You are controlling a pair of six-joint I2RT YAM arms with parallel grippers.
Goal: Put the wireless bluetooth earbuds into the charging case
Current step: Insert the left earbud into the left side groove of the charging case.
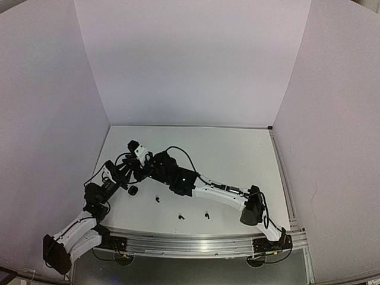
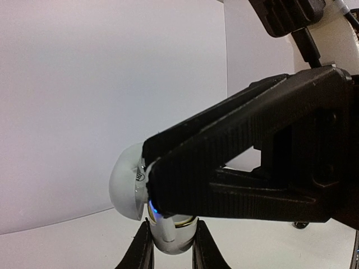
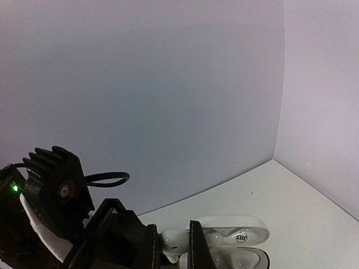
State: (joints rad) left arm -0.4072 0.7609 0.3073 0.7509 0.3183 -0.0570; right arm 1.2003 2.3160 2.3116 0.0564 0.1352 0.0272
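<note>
Both arms meet at the left centre of the top view, above the table (image 1: 237, 160). The left end effector (image 2: 171, 251) is closed on the white charging case (image 2: 168, 235): in the left wrist view its two fingers press the lower body of the case from either side at the bottom centre of the frame. The case stands open, with its lid (image 2: 124, 185) swung out toward the left of that frame, and a small blue light (image 2: 151, 210) glows at its edge.

The right end effector (image 3: 173, 249) grips a white earbud (image 3: 171, 240) between its nearly closed fingers, at the bottom centre of the right wrist view, just beside the open case in the lower right of that frame. From the left wrist view its black fingers fill the right half of the frame, and their tips sit at the mouth of the case.

Three black earbuds lie on the table in the lower middle of the top view, well apart from each other (image 1: 157, 199) (image 1: 181, 217) (image 1: 206, 214). A small dark rounded object (image 1: 133, 190) sits near the arms; what it is cannot be told.
</note>
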